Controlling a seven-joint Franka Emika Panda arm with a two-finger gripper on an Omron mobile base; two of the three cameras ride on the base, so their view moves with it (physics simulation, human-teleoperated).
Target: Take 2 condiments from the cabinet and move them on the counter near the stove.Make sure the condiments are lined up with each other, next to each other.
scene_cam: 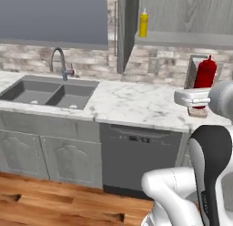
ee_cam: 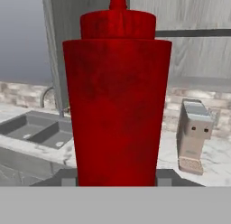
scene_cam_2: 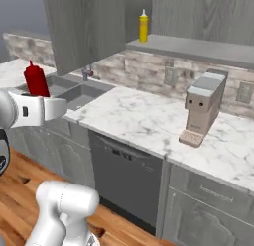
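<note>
At the far left of the left base view we see the grey sink (scene_cam: 48, 93) set in the marble counter (scene_cam: 132, 104). Toward the upper middle, the yellow bottle (scene_cam: 144, 23) stands upright on the cabinet (scene_cam: 182, 20) shelf, beside the open door. At right, our gripper (scene_cam: 200, 98) has its fingers closed on the red bottle (scene_cam: 205, 73), held upright above the counter. In the hand view that bottle (ee_cam: 117, 96) dominates the centre, with the coffee machine (ee_cam: 195, 135) at lower right on the counter.
</note>
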